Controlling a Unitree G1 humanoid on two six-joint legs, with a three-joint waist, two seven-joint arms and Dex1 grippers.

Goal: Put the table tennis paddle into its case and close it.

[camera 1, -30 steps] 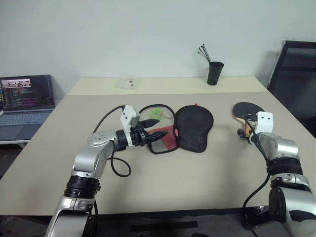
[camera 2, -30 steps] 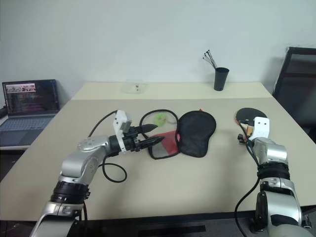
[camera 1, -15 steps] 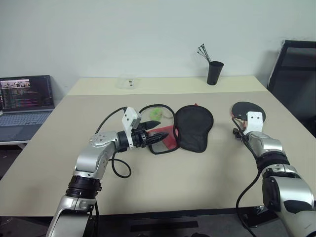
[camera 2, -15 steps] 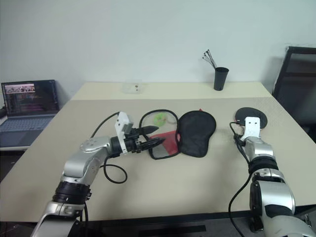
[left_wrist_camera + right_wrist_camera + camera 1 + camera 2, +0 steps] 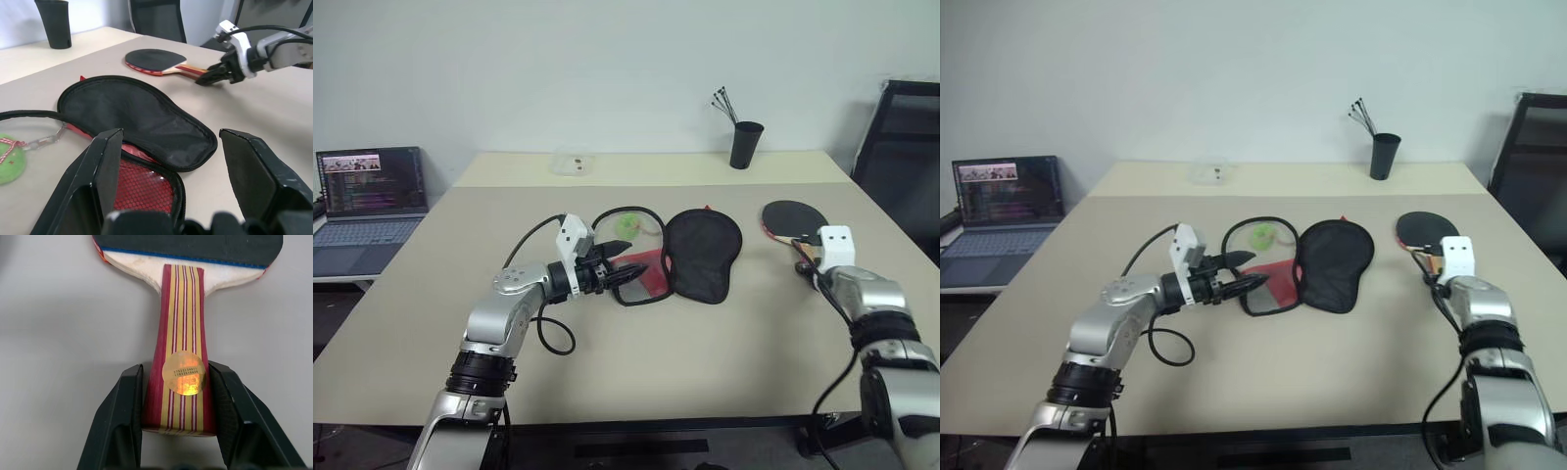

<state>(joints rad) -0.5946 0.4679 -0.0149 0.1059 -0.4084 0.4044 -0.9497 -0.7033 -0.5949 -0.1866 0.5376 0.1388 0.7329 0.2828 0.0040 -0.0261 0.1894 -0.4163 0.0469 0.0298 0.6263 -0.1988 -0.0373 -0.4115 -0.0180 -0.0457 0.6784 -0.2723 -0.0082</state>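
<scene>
So the table tennis paddle point(image 5: 792, 219) sits on the table point(image 5: 705, 343) at the right of the head views, black face pointing toward the far edge and handle pointing back at the robot. The right gripper point(image 5: 177, 396) has its two black fingers on either side of the striped handle, right at the butt end. In the right wrist view the fingers look pressed against the handle's sides, so it reads as clamped on the paddle, which lies flat on the table.

The case point(image 5: 700, 253) is in the middle of the head views, unzipped and lying open: black flap on the right, red panel with mesh on the left. The left gripper point(image 5: 171, 161) hangs just left of it with its fingers spread wide, nothing between them. In the left wrist view the red mesh part sits right in front of that gap.

Hard to make out: the right gripper's fingers in the head views are tucked behind the white wrist block, so the grip is only clear from the wrist camera. The paddle's face is cut off at the top of that wrist view. A green tag point(image 5: 624, 225) lies inside the black zip rim of the case's left half.
</scene>
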